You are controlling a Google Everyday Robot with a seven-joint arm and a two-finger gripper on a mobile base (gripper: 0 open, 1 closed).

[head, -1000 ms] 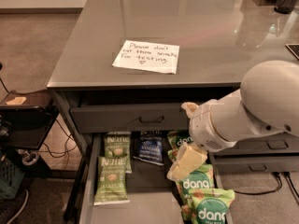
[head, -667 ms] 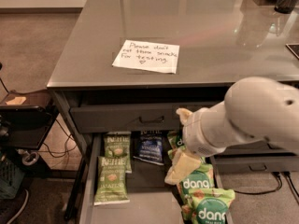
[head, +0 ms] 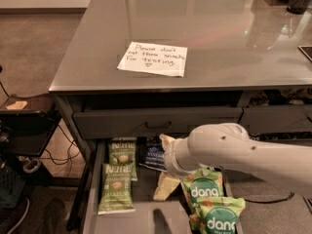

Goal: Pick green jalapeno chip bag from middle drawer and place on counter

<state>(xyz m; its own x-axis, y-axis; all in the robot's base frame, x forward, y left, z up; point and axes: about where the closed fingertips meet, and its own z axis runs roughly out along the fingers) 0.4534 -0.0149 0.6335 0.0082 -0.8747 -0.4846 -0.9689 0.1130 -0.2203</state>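
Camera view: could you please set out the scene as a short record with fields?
middle drawer: pulled open
hand: low in the drawer, between the green bags and the dang bags
green jalapeno chip bag: lying flat at front left, apart from the hand
second light green bag: just behind it
dark blue bag: at the back, partly hidden by the arm
counter: bears a handwritten note

your gripper (head: 165, 184), pale matt plastic, sits down in the middle drawer (head: 122, 223), which looks like dull grey metal. left of it the green jalapeno chip bag (head: 116, 195) is shiny crinkled film. up above it the counter (head: 219, 33) is smooth glossy grey, with a matt paper note (head: 153, 59) lying on it.
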